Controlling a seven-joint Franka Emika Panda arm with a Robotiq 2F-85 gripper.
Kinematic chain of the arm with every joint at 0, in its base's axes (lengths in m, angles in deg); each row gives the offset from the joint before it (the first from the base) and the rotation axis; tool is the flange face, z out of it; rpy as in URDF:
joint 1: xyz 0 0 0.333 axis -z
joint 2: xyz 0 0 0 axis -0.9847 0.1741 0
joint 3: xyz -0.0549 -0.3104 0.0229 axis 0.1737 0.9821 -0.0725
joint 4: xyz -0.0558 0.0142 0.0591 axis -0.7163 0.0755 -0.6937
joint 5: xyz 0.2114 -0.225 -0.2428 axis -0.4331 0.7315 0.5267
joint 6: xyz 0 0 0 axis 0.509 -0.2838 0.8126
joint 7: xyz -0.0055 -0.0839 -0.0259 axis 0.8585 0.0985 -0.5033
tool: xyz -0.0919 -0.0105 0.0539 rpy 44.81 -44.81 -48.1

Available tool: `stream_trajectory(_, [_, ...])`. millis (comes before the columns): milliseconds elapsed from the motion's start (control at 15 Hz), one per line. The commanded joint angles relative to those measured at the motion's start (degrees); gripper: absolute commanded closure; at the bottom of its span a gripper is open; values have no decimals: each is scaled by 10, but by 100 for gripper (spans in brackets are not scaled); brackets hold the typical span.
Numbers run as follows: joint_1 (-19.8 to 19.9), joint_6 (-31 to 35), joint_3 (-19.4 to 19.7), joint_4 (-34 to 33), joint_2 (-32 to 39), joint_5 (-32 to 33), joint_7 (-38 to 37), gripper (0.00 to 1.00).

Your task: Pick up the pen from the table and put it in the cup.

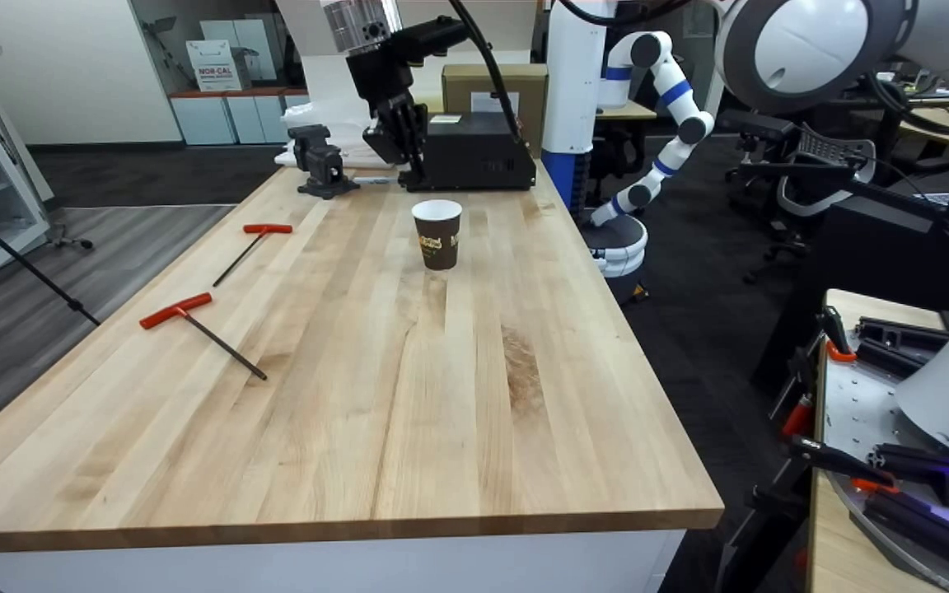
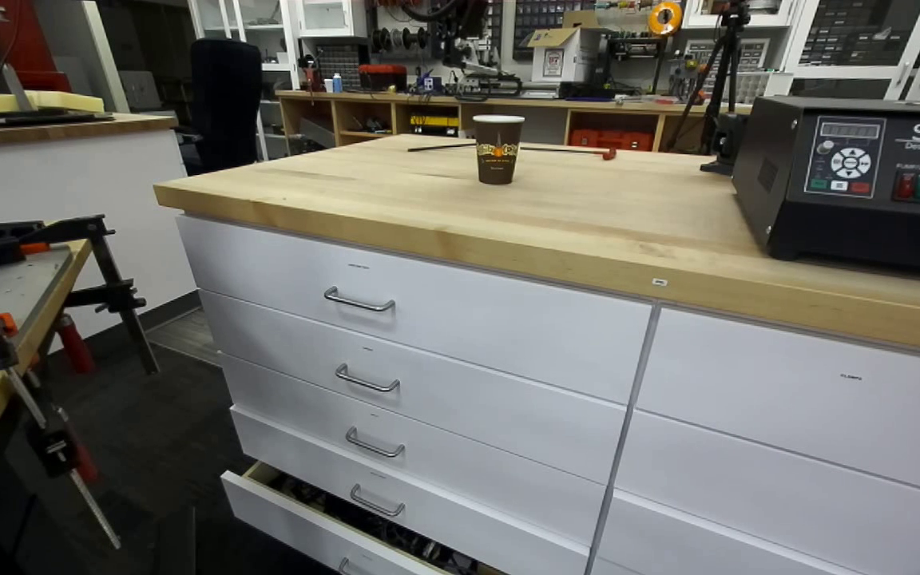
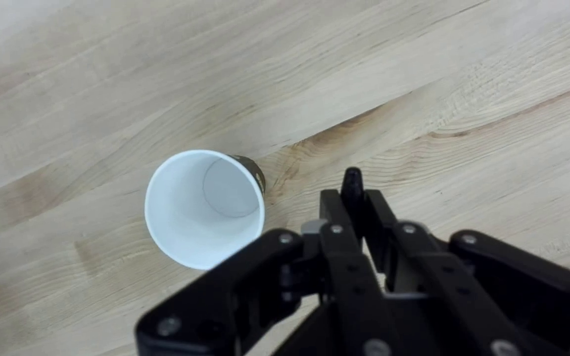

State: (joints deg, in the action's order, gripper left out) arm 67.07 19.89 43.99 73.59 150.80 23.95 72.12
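So the big thing here is the table [image 1: 400,412], a long rectangular butcher-block slab, pale planks with streaky grain and a few browner patches, sitting over flat white drawers [image 2: 460,391] with curved bar handles. Next chunkiest is a black boxy device [image 1: 474,161] on top, hard-edged, with a button panel plus a red and a green switch showing in an exterior view. Then the gripper [image 3: 353,198]: black, angular links, bare screw heads, slim fingers pinched tight around the pen [image 3: 352,183]. Two T-shaped tools [image 1: 180,310] lie flat on the wood, skinny dark rods with fat red handles. The cup [image 1: 439,243] stands upright on the table in both exterior views, tapered dark brown paper with yellowish print, pale rim, smooth white inside. Smallest is that pen: dark, narrow, blunt end poking past the fingertips, near the cup in the wrist view. It is well above the wood.
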Motion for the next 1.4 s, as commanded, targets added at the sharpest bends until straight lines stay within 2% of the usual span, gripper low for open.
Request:
stream_trajectory(0, [6, -30, -1, 16, -17, -20, -52, 97])
stream_trajectory(533, [18, -101, -1, 22, -13, -45, -158, 97])
stream_trajectory(600, [22, -121, -6, -6, 3, -46, -169, 97])
stream_trajectory(667, [22, -123, -2, 16, -9, -51, -178, 97])
stream_trajectory(733, [26, -140, -6, -6, 5, -50, -185, 97])
stream_trajectory(800, [28, -139, -2, 14, -6, -56, -192, 97])
stream_trajectory(867, [32, -153, -6, -8, 8, -54, -198, 97])
stream_trajectory(1333, [50, -177, -4, -5, 18, -52, -207, 97])
